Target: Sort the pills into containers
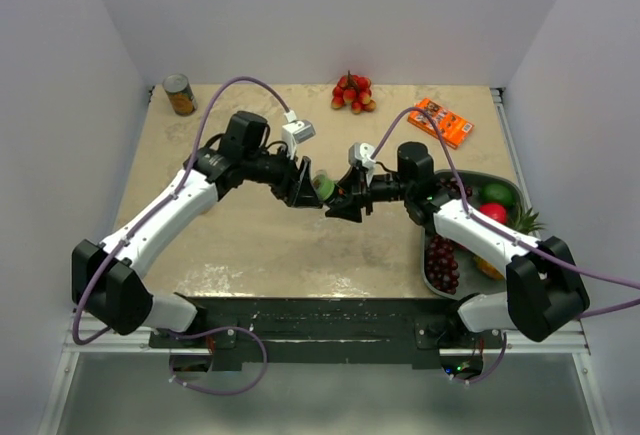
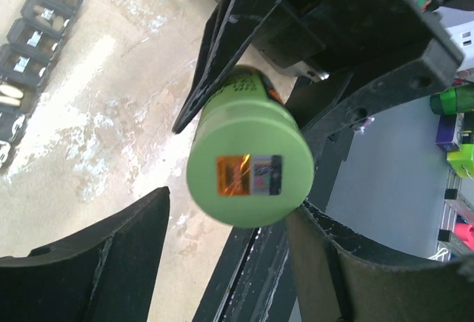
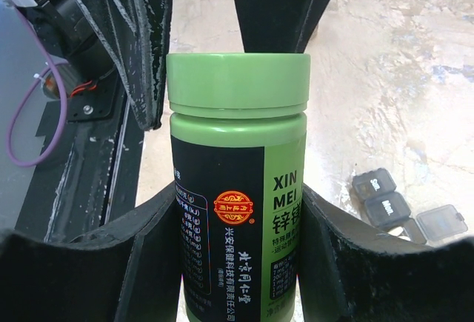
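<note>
A small green bottle (image 1: 324, 188) with a green cap is held lying on its side above the table's middle. My right gripper (image 1: 342, 202) is shut on its labelled body (image 3: 237, 211). My left gripper (image 1: 305, 187) is open, its two fingers either side of the cap (image 2: 248, 163) with a gap on one side. In the left wrist view the gripper (image 2: 229, 215) faces the cap's end. The dark-grey strip of containers (image 2: 29, 48) lies on the table below, some compartments holding pills. Its end also shows in the right wrist view (image 3: 385, 200). It is hidden in the top view.
An orange-labelled can (image 1: 180, 95) stands at the back left. A cluster of red fruit (image 1: 352, 93) and an orange packet (image 1: 440, 122) lie at the back. A dark tray (image 1: 478, 175) of fruit with grapes (image 1: 442, 263) sits at the right.
</note>
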You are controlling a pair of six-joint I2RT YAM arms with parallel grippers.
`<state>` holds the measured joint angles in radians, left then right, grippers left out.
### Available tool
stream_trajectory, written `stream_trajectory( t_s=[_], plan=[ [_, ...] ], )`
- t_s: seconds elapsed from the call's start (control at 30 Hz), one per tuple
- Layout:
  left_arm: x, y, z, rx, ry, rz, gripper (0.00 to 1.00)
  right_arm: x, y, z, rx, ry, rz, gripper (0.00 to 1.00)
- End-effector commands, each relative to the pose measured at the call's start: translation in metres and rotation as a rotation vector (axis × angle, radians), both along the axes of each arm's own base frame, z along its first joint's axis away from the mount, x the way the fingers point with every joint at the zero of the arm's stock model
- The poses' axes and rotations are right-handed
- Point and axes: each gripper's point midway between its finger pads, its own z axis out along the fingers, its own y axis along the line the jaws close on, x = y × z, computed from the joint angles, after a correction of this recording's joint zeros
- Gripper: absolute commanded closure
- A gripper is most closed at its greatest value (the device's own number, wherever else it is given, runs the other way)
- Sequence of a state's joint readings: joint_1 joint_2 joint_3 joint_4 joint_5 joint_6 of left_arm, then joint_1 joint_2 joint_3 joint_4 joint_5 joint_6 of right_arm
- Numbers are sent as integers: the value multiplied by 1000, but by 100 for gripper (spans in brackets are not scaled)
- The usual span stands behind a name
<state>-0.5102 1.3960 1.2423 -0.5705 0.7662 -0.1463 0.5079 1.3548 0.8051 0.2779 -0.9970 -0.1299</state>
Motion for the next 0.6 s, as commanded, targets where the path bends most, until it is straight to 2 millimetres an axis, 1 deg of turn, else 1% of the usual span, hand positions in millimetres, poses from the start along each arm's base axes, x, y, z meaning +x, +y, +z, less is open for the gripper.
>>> stream_trajectory(
  t_s=[0.0,0.13,0.23,0.3,0.43,0.47,0.5,0.53,0.57],
  plan=[
    [9,16,-8,31,-8,69,32,-8,4,46,100,-138,71,100],
    [14,27,-13,40,7,112,32,-8,4,47,101,-140,71,100],
    [18,40,-18,45,22,159,32,-8,3,46,100,-141,71,100],
    [12,42,-21,26,28,138,31,-7,3,47,99,-145,67,100],
    [-14,36,9,-99,-35,44,25,-5,3,45,95,-146,60,100],
    [-16,33,21,-133,-70,35,20,-6,3,45,95,-146,60,100],
    [-20,32,34,-159,-91,41,19,-5,3,44,93,-142,60,100],
    [-20,30,42,-175,-109,44,17,-4,3,42,90,-138,57,100],
    [-19,25,56,-192,-140,48,15,-4,3,43,91,-140,57,100]
  ],
)
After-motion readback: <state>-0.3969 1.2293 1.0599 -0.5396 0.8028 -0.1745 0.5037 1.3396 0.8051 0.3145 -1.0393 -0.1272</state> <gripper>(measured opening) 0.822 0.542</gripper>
